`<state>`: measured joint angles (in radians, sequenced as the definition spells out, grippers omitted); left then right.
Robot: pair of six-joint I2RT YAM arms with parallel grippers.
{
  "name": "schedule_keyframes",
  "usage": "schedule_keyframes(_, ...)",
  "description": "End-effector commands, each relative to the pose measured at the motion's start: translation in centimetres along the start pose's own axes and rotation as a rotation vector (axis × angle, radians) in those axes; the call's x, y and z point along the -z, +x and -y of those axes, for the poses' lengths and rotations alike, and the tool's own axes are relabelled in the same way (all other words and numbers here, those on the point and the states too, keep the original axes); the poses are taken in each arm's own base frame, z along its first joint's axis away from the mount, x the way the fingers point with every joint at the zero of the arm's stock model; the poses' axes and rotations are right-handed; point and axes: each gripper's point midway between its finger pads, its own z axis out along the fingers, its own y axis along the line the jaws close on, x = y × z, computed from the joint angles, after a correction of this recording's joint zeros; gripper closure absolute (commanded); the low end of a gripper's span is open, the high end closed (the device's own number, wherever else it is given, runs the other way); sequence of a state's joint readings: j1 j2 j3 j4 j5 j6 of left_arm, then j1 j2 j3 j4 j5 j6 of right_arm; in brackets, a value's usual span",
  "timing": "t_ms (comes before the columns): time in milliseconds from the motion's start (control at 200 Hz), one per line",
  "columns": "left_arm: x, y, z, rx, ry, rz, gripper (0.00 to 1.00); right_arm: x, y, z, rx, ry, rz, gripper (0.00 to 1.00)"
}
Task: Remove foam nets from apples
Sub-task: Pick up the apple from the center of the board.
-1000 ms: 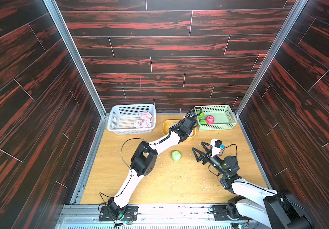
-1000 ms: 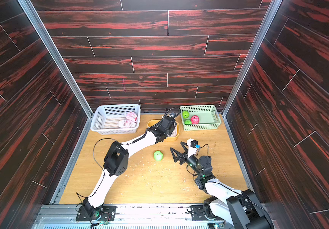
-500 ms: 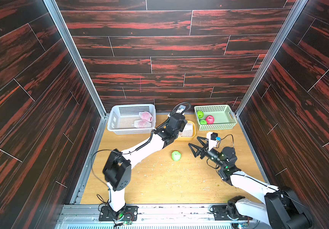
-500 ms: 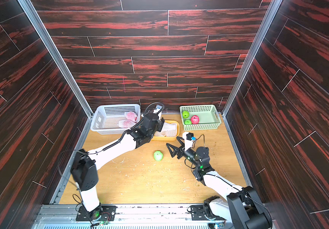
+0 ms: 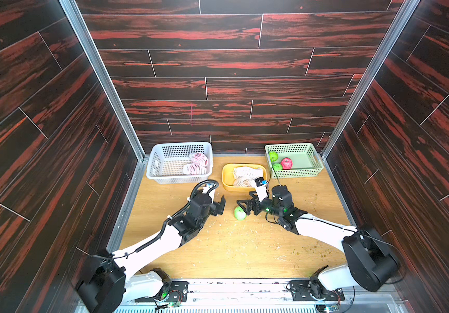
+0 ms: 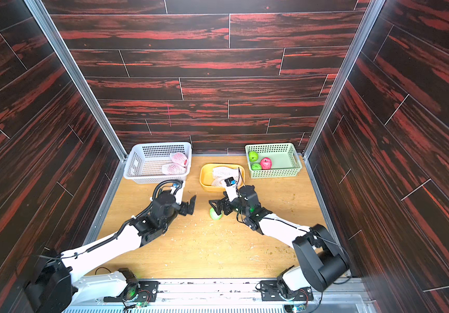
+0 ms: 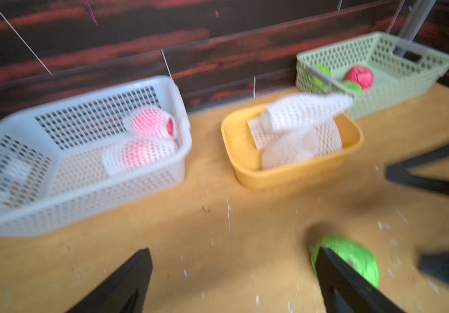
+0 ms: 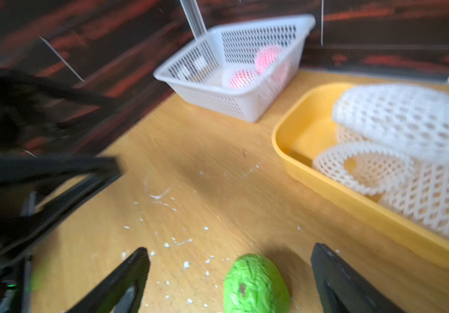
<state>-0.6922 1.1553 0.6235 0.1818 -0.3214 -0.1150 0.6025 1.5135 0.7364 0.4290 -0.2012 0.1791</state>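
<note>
Right wrist view: right gripper [image 8: 230, 249] spread wide, empty, right at bare green apple [image 8: 255, 284] mid-tabletop.
Best lowered centred before pinching; round apple could roll. Left gripper [image 7: 234, 251] also apart, empty.

Around me stand three walls [image 5: 231, 62] of dark planking streaked with red — back, left and right — joined at the far corners by pale metal posts [image 5: 104, 81]. My worktop [image 5: 231, 249] is light yellow wood, littered with small white flecks. A ribbed metal rail [image 6: 218, 309] runs along its near edge. Soft light sheens the upper boards of the back wall.
</note>
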Motion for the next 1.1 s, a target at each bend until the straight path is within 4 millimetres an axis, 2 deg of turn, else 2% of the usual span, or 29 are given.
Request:
schedule_keyframes(0,1.4,1.9,1.7,0.038,0.129,-0.022,0.00,-1.9,2.7,1.3,0.022,0.062,-0.120,0.03)
schedule_keyframes(130,1.7,4.7,2.2,0.068,0.161,-0.119,0.00,-3.6,4.3,1.5,0.021,0.050,-0.193,0.08)
schedule_keyframes(286,1.3,6.0,3.1,0.086,0.198,-0.147,0.00,-4.5,5.9,1.1,0.028,0.040,-0.256,0.08)
schedule_keyframes(411,0.8,6.0,3.2,0.072,0.192,-0.158,0.00,-5.2,7.8,1.8,-0.001,0.057,-0.329,0.13)
schedule_keyframes(511,0.6,5.8,3.3,0.071,0.198,-0.152,0.00,-5.4,8.9,1.6,-0.002,0.036,-0.350,0.15)
schedule_keyframes(762,0.3,6.4,3.0,0.062,0.171,-0.169,0.00,-5.0,10.0,0.3,0.022,-0.018,-0.381,0.27)
schedule_keyframes(902,-0.1,6.6,3.0,0.059,0.167,-0.181,0.00,-5.0,11.0,0.3,0.027,-0.018,-0.411,0.28)
schedule_keyframes(1092,-0.3,6.4,3.3,0.062,0.176,-0.170,0.00,-4.8,11.1,0.0,0.036,-0.031,-0.399,0.36)
